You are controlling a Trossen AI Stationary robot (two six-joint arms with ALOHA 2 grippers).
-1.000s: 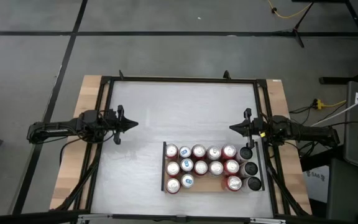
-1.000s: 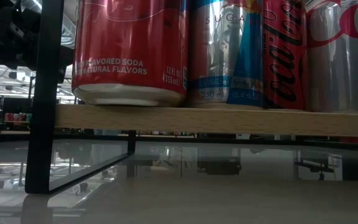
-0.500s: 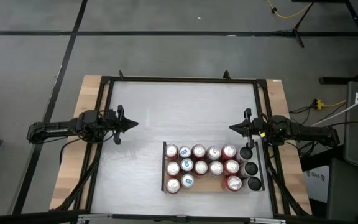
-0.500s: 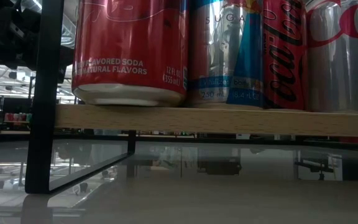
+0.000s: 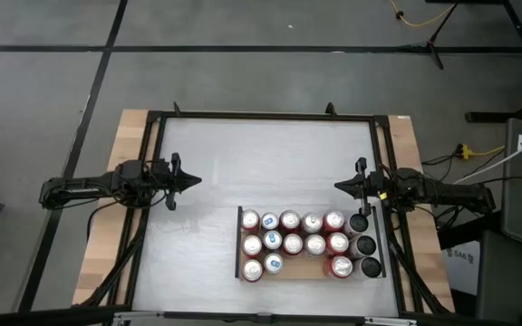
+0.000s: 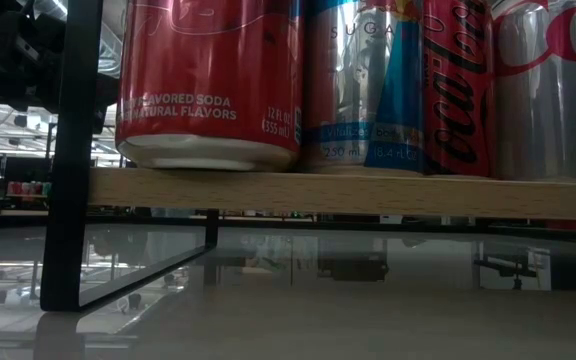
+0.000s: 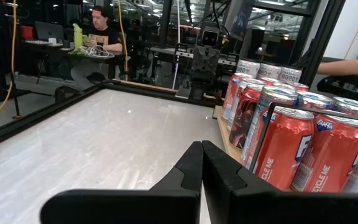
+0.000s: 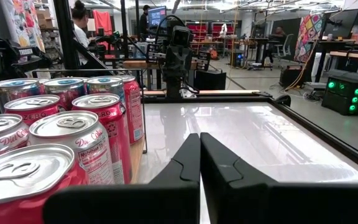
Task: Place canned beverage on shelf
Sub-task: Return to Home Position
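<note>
- Large white rectangular table (image 5: 261, 172), edged by a black metal frame (image 5: 261, 116).
- Light-brown wooden strips (image 5: 127, 136) along its 2 short sides.
- Seated person (image 7: 104, 28) at a desk beyond the table.
- Black box with green lights (image 8: 344, 93) on the floor.

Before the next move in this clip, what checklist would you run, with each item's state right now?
1. Cans upright on the shelf: ok.
2. Left gripper shut, empty, well away from the cans: ok.
3. Right gripper shut, empty, not touching any can: ok.
4. Free slot for another can, bare board showing in one row: ok.
5. Dark-topped cans at the shelf's right end fully on the board: cannot tell.
</note>
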